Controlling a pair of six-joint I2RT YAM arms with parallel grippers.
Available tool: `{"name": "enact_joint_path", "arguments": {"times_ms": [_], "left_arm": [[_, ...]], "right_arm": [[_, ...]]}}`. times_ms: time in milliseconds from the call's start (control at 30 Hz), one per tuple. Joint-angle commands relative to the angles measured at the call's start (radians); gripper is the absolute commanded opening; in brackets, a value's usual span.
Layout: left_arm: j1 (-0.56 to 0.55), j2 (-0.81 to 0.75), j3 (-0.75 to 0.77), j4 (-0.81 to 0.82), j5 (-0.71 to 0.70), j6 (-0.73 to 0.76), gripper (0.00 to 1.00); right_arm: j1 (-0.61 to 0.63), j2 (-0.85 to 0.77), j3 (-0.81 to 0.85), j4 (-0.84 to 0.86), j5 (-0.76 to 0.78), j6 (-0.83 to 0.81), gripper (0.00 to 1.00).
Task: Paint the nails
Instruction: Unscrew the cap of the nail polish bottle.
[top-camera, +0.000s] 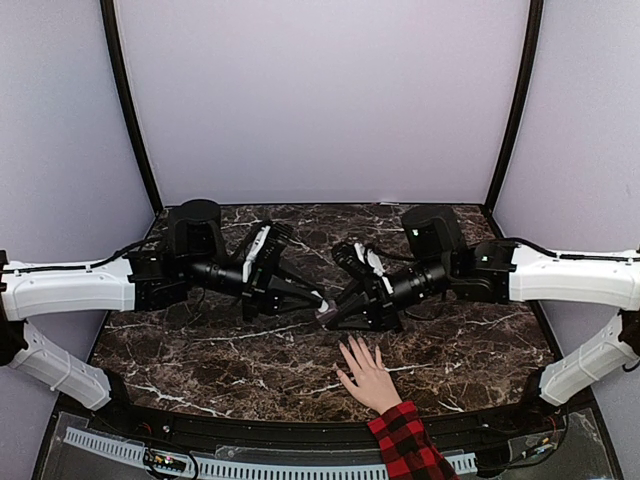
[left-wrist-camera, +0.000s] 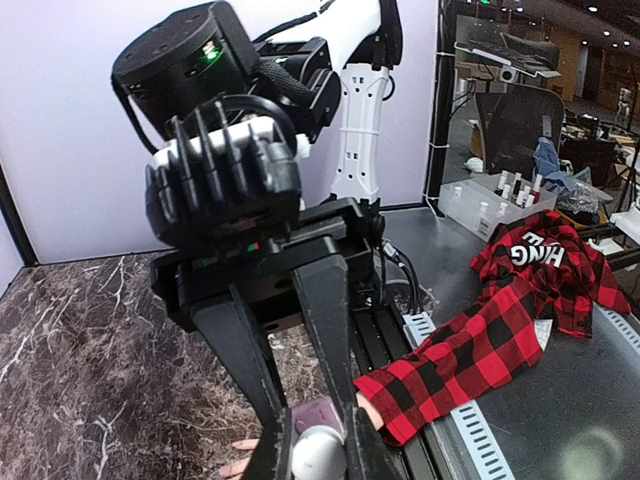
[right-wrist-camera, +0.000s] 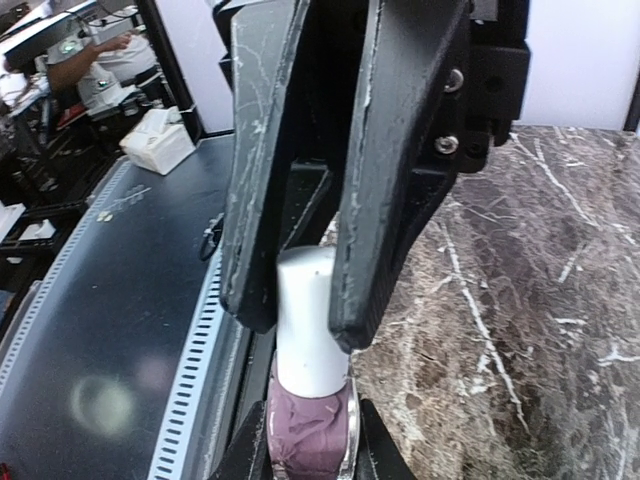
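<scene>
My left hand (left-wrist-camera: 318, 440): clamped on cap.
My right hand (right-wrist-camera: 300, 300): clamped on polish bottle.
Nails (top-camera: 358, 345): just nearward, fingers pointing at both; right hand nearer.

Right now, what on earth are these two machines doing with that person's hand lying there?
Two robot arms meet over the marble table, sharing one small polish bottle of mauve varnish. The right gripper is shut on the glass body, and the left gripper is shut on the white cap, which is on the bottle. A person's hand in a red plaid sleeve lies flat in front of them, fingers spread. No brush is out, so painting the nails has not begun.
</scene>
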Motion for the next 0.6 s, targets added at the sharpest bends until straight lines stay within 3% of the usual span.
{"name": "enact_joint_path", "arguments": {"times_ms": [0,267,567], "left_arm": [[-0.004,0.023,0.005,0.046,-0.116,-0.067,0.00],[-0.005,0.080,0.052,0.031,-0.221,-0.143,0.00],[-0.004,0.161,0.120,-0.001,-0.470,-0.264,0.00]], "right_arm": [[-0.008,-0.048,-0.004,0.105,0.156,0.026,0.01],[-0.008,-0.031,0.025,0.103,0.361,0.023,0.01],[-0.004,-0.006,0.041,0.165,0.628,0.022,0.01]]}}
